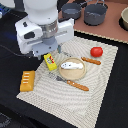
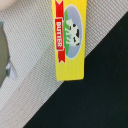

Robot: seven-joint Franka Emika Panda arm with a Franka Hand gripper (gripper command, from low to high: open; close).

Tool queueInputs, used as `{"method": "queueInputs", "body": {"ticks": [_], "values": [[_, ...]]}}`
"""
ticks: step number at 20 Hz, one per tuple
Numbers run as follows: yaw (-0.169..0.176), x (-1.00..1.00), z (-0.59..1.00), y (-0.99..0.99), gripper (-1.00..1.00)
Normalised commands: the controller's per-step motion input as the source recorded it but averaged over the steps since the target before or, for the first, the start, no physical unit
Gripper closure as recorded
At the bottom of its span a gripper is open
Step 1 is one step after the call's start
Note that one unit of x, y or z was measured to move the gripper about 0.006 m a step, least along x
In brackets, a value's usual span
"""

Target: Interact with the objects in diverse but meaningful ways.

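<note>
My gripper [image 1: 50, 53] hangs just above the yellow packet [image 1: 50, 61], which lies on the striped cloth; its fingers look spread apart and hold nothing. The wrist view shows that packet [image 2: 70, 40] at its upper middle, with a red "BUTTER" label and a cow picture, lying near the cloth's edge; part of a finger shows at the left edge there. A white fish [image 1: 71, 65] rests on a round wooden plate [image 1: 75, 75]. The red tomato [image 1: 96, 51] sits toward the exterior view's right, with an orange stick-shaped toy [image 1: 91, 61] beside it. The orange-brown bread loaf [image 1: 27, 80] lies at the exterior view's left.
A wooden-handled utensil [image 1: 76, 84] lies in front of the plate. Two grey pots [image 1: 95, 14] [image 1: 71, 11] and a bowl [image 1: 124, 19] stand at the back. The cloth [image 1: 100, 90] lies on a black table [image 1: 117, 107]. The arm's white body hides the back left.
</note>
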Motion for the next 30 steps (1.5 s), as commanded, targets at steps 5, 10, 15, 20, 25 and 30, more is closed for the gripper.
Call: {"method": "queueInputs", "body": {"ticks": [5, 10, 15, 20, 25, 30], "values": [[0.000, -0.11, -0.53, 0.08, -1.00], [0.001, -0.09, -0.53, 0.11, -1.00], [0.003, -0.10, -0.53, 0.10, 1.00], [0.008, -0.11, -0.47, 0.08, 1.00], [0.024, -0.09, 0.11, 0.15, 1.00], [0.043, 0.00, 1.00, 0.33, 1.00]]}}
